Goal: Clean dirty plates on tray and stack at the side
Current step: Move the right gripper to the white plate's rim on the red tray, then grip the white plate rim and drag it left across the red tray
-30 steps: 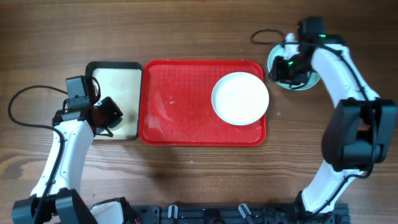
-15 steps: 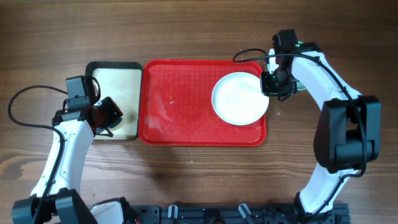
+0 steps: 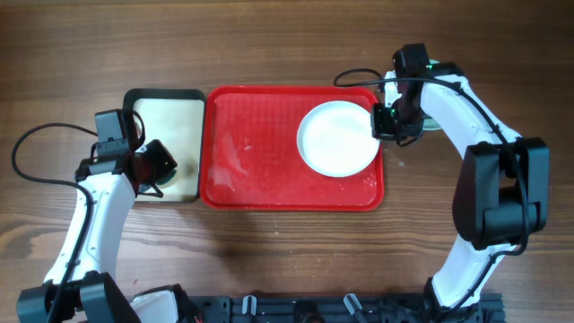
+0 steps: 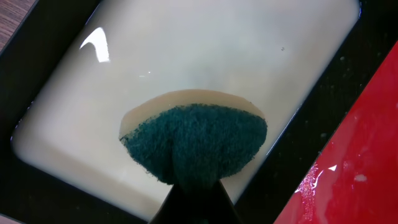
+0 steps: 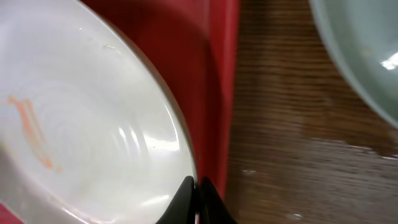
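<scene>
The white plate [image 3: 334, 139] lies at the right end of the red tray [image 3: 251, 152]. An orange smear marks its inside in the right wrist view [image 5: 81, 124]. My right gripper [image 3: 381, 122] is shut on the plate's right rim [image 5: 198, 186], just inside the tray's rim [image 5: 217, 93]. A pale light-blue plate [image 5: 367, 56] sits on the table right of the tray, mostly hidden under my right arm from overhead. My left gripper [image 3: 154, 168] is shut on a dark green sponge [image 4: 196, 140] over the black-rimmed tray.
The black-rimmed tray with a cream inside [image 3: 161, 92] lies against the red tray's left side; its rim shows in the left wrist view [image 4: 50, 50]. Small wet specks dot the red tray's floor. Wooden table lies all around.
My right arm moved left from the light-blue plate to the white plate's right rim and shut on it. The white plate has shifted slightly left. The left arm has not moved.
</scene>
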Motion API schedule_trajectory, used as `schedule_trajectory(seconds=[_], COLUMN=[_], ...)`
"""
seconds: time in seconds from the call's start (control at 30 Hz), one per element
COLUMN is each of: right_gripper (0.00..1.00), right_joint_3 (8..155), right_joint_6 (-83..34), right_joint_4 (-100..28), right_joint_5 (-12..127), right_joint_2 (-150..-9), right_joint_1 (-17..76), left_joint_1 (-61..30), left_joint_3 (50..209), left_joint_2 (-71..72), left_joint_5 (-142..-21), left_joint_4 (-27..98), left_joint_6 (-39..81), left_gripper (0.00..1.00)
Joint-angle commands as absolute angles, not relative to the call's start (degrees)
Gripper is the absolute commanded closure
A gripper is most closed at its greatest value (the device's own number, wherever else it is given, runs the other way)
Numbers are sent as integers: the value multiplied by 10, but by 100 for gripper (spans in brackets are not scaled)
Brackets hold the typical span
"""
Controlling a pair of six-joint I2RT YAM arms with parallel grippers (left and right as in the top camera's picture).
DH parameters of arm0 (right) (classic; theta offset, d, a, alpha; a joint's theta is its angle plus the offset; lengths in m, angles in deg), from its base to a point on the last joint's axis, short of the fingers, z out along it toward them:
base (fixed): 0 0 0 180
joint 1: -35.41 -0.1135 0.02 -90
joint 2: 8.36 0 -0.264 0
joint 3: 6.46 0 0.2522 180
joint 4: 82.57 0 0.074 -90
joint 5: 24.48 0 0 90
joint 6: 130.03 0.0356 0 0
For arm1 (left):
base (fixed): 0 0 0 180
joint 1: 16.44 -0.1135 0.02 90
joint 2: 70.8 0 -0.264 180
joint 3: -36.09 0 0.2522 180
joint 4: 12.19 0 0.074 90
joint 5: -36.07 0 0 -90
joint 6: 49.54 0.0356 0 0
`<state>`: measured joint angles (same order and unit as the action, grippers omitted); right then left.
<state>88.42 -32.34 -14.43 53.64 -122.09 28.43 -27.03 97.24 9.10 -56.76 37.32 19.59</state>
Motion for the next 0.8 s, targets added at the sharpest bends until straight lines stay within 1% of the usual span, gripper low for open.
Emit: schedule_trajectory(seconds=[0.0,0.23,0.5,0.6,0.77], right_gripper=[96,95,96,96,96], right_joint_3=[882,882,882,882,882], right_joint_6=[-289,-253,-218,-218,-201], right_joint_4=[-157,-201,-249,-263,-269], right_joint_5=[481,489,568,569,614], right_joint_2=[-1205,-1205,-1205,-1205,-1205], right_joint_1=[266,202,108,81,48], left_joint_1=[-268,-268,-268,-268,-268], left_joint_3=[970,970,970,970,970], left_joint_2=[81,81,81,81,81], left_joint_5=[-560,-560,-560,-560,-560], left_joint_4=[371,371,371,371,371], left_joint_6=[190,190,190,190,190], left_gripper=[96,96,96,96,96])
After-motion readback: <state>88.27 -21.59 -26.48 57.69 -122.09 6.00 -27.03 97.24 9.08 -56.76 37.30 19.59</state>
